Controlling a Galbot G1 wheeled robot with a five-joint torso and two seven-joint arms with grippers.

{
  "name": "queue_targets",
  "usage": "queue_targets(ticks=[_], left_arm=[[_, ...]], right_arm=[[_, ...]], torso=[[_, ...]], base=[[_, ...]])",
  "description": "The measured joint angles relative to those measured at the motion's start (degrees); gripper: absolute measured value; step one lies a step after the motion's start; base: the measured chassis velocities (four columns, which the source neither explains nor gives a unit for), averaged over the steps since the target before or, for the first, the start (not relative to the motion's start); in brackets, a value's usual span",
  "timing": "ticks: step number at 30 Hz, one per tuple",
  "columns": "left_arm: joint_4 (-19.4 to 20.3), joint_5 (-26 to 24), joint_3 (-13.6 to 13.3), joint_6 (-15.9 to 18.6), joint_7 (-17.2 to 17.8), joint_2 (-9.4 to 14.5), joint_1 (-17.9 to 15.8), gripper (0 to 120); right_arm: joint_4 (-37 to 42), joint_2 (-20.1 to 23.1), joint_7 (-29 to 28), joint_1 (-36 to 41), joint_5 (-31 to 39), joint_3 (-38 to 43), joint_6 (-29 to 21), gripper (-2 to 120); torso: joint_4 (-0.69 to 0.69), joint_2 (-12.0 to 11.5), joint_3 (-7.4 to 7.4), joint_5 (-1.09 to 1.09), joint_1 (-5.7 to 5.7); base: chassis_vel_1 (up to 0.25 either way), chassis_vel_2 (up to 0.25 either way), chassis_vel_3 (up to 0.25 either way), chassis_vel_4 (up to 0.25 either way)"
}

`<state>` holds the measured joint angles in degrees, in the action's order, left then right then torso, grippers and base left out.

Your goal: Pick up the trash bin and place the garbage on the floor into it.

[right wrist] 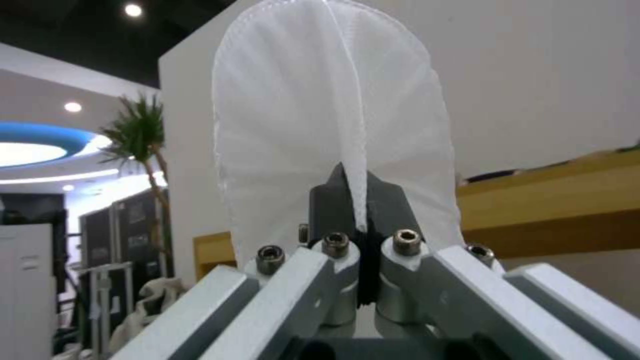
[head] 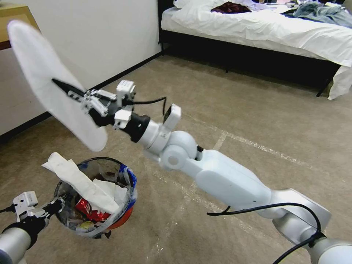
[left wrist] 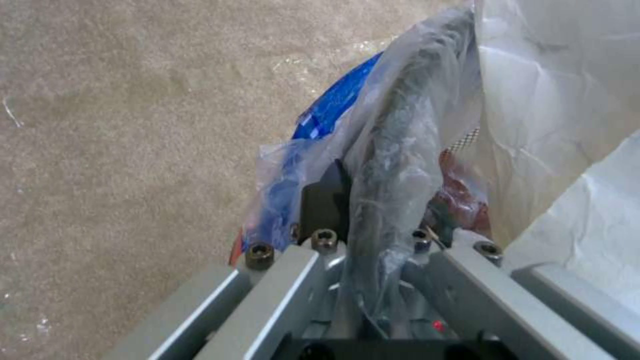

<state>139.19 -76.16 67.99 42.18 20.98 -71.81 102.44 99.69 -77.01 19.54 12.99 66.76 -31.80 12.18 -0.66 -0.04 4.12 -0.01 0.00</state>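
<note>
I am pinching a flat white slipper (head: 40, 73) in my right gripper (head: 69, 91), fingers closed on its edge, and holding it up in the air above and a little beyond the trash bin (head: 121, 216). In the right wrist view the slipper (right wrist: 333, 125) is creasing along the line of my grip, so I judge it light, thin and floppy (it will probably sag or flap as I swing it). The edge seems the sensible place to hold, since the soft fabric folds neatly between the pads.

My left gripper (head: 55, 207) is clamping the bin's near rim through the crinkly clear liner (left wrist: 393, 165); that plastic looks slippery, so I am trusting the stiff dark rim under it.

The bin is looking fairly full: another long white piece (head: 79, 181) is sticking out over the rim, with crumpled white tissue (head: 113, 190) and red wrappers (head: 86, 209) beneath. The floor (head: 238, 110) around it is beige carpet with tape lines.
</note>
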Motion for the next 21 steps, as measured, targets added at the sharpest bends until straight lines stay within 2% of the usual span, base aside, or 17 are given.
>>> queue_targets(ticks=[8,21], left_arm=[[-0.02,-1.12,0.6,0.0,0.41,0.61,-0.43,1],[0.33,-1.71,1.07,0.0,0.5,0.65,-0.43,1]], right_arm=[[-4.17,-1.97,2.07,1.13,-0.94,-4.97,1.24,0],[-8.99,-2.36,4.57,4.79,-3.97,-8.39,3.07,0]], torso=[[0.0,0.0,0.0,0.0,0.0],[0.0,0.0,0.0,0.01,0.0]], base=[[0.0,0.0,0.0,0.0],[0.0,0.0,0.0,0.0]])
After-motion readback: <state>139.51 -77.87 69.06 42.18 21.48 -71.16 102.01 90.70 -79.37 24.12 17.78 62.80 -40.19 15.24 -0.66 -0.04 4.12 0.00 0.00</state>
